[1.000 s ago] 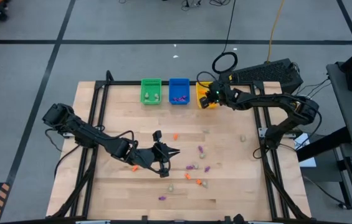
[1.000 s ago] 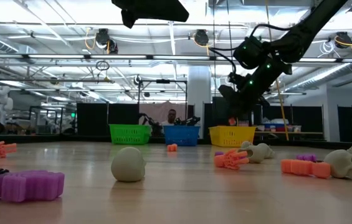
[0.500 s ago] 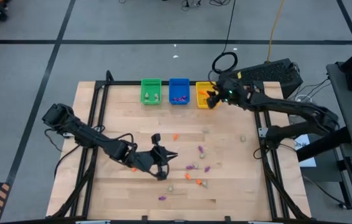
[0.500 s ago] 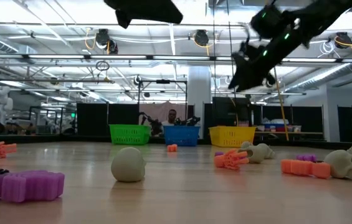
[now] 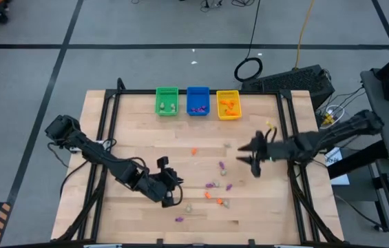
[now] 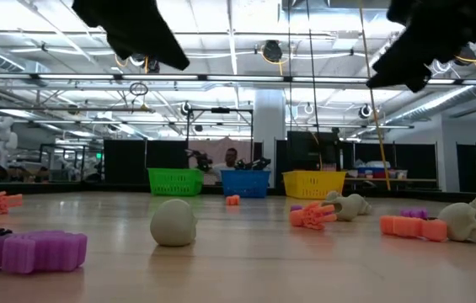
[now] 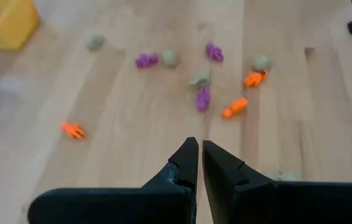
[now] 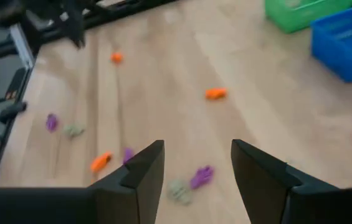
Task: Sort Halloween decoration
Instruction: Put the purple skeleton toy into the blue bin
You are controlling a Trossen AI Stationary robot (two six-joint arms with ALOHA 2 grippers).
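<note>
Mostly, the Halloween decoration [image 5: 212, 186] is seen scattered over the wooden table [image 5: 132, 127], on the near side of the yellow bin [image 5: 228, 105]; more orange pieces lie inside that bin. Long axes are mixed: no common heading can be read from above. An orange piece [image 7: 235, 107] lies slantwise in the left wrist view; a purple one [image 8: 200, 176] also lies slantwise. No writing or labels can be read. The right gripper [image 5: 250, 155] is held partly open, empty, above the table well short of the yellow bin. The left gripper [image 5: 169, 195] is pinched together, nothing between its fingers [image 7: 187, 163], farther from the yellow bin, just beside the scatter.
</note>
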